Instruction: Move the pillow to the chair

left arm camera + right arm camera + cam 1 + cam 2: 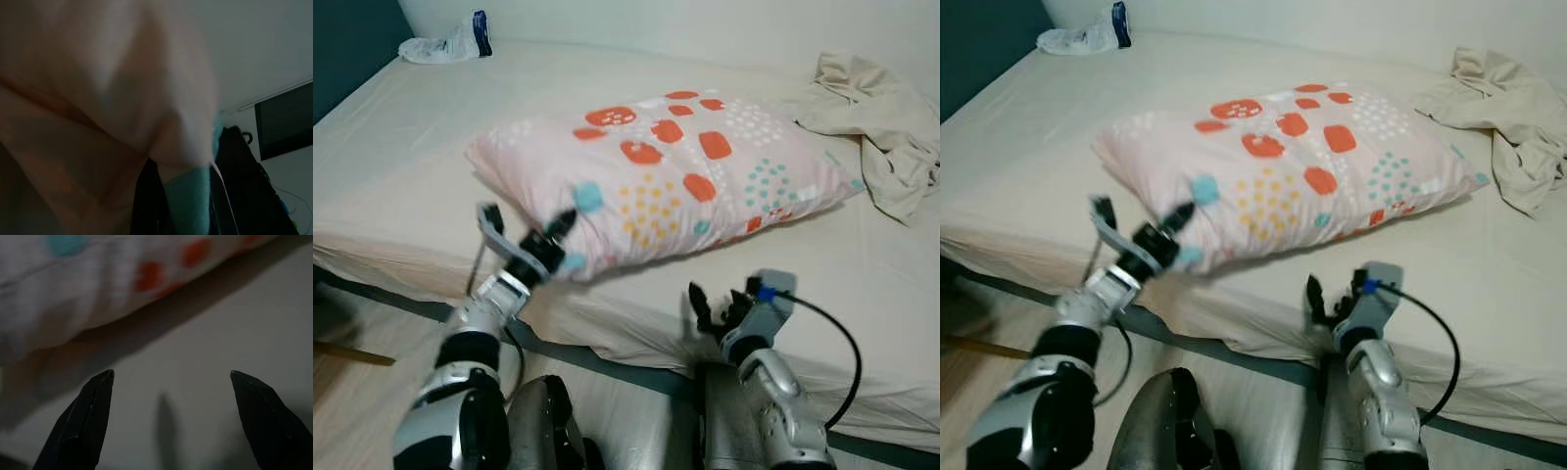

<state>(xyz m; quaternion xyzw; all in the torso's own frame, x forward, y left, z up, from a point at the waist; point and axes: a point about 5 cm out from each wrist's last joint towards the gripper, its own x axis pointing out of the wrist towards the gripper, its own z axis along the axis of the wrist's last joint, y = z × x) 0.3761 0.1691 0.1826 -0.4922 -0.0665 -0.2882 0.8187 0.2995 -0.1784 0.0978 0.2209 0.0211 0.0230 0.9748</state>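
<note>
A pink pillow (675, 171) with orange patches and teal and yellow dots lies across the bed, its near left corner lifted a little. My left gripper (566, 240) is shut on that near corner; in the left wrist view the pillow cloth (107, 98) sits pinched between the black fingers (146, 200). My right gripper (717, 302) stands open at the bed's front edge, just short of the pillow's near side. In the right wrist view its two fingertips (98, 396) are spread apart with bare sheet between them and the pillow (122, 274) beyond.
The bed (401, 166) has a cream sheet. A crumpled beige cloth (881, 127) lies at its right side. A white plastic bag (445, 44) rests in the far left corner. Wooden floor (352, 392) shows at the lower left, beside the bed frame.
</note>
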